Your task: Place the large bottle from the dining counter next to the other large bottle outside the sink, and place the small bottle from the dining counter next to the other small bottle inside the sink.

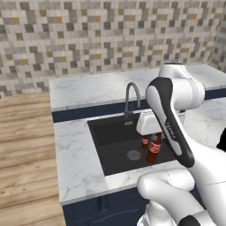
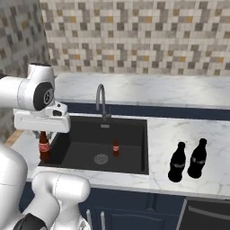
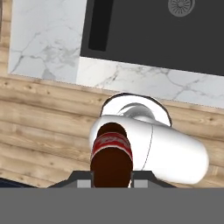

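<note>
Gripper (image 3: 111, 183) clamped on the small bottle (image 2: 44, 146), bottle hanging upright in front of the counter, not yet over the sink. The other small bottle (image 2: 116, 148) stands inside the sink, just beside the drain (image 2: 101, 158). Two large bottles (image 2: 177, 162) stand together right of the sink.

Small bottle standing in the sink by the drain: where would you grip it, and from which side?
Grip the other small bottle by its neck, just under the cap, coming straight down from above. It stands upright on the sink floor near the drain, below the rim, so the walls probably hinder a side approach. The gripper is shut on the small bottle, so place that first.
</note>
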Controlling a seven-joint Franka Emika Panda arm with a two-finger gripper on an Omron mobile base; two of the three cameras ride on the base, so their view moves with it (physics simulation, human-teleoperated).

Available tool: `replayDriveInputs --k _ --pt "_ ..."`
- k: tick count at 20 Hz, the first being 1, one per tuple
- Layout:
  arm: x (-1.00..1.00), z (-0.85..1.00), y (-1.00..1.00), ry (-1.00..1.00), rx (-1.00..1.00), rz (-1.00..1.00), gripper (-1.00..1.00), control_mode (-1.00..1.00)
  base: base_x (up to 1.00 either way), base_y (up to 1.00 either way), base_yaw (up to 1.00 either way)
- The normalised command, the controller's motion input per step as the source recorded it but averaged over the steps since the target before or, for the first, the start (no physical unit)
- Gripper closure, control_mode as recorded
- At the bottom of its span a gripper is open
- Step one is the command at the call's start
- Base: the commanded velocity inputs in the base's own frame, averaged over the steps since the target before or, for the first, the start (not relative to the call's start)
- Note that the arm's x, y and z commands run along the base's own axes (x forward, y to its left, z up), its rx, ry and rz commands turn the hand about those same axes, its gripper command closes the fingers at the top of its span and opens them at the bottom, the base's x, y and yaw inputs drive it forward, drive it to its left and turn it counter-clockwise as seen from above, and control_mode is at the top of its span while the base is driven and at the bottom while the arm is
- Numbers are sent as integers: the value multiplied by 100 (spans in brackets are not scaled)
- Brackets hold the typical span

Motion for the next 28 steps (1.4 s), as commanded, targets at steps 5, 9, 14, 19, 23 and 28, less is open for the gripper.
replayDriveInputs --k 5,9,14,19,23,28 --pt "33 0 83 1 -4 -13 100 -100 0 0 0" --pt "28 0 34 0 -2 -6 100 -100 0 0 0" --pt "29 0 0 1 -7 -4 100 -100 0 0 0" --pt "46 -21 -16 2 -4 -2 100 -100 0 0 0" --pt "54 -45 -9 0 0 -3 100 -100 0 0 0" --pt "41 -41 2 -14 0 -5 100 -100 0 0 0"
